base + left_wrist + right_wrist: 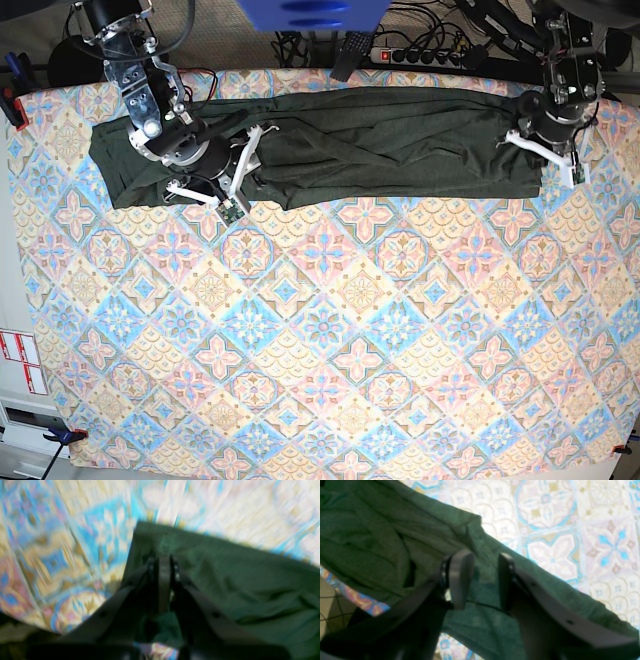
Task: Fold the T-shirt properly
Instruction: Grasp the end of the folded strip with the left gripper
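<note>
**One shirt along the far edge of a tiled-pattern worktop**

A worktop (330, 330) covered in blue, pink and cream tile print carries one T-shirt (380, 145), dark olive green, spread in a long rumpled band along the far side. Two arms reach over it, one at each end. The left gripper (163, 562) has its fingers pressed together, hovering above the shirt near a corner. The right gripper (482, 580) hovers over the other end, its two fingers (458, 577) apart, with cloth showing between them. Cables and a power strip (420, 55) lie beyond the worktop.
</note>
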Robot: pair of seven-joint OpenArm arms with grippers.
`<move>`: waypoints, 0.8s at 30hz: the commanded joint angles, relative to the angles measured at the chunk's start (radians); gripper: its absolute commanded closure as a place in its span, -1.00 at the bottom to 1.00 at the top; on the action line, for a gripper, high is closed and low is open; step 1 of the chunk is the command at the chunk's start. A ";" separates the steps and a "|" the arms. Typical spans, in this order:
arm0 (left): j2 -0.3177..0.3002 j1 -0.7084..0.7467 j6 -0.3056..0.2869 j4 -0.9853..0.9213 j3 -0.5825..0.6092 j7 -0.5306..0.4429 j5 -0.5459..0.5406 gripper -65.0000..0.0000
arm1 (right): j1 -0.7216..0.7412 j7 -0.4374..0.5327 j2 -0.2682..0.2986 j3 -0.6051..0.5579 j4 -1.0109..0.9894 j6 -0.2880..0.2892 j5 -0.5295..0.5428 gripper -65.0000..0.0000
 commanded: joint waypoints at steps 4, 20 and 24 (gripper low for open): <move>-0.014 -0.026 0.003 -0.044 -0.003 -0.008 0.005 0.70 | 0.007 0.016 0.007 0.003 0.019 0.004 0.005 0.40; -0.189 -0.041 0.002 -0.051 0.036 0.148 -0.056 -0.31 | 0.007 0.016 0.007 0.003 0.019 0.004 0.005 0.40; -0.237 -0.093 0.000 -0.095 0.074 0.216 -0.076 -0.31 | 0.007 0.016 0.007 0.003 0.019 0.004 0.005 0.40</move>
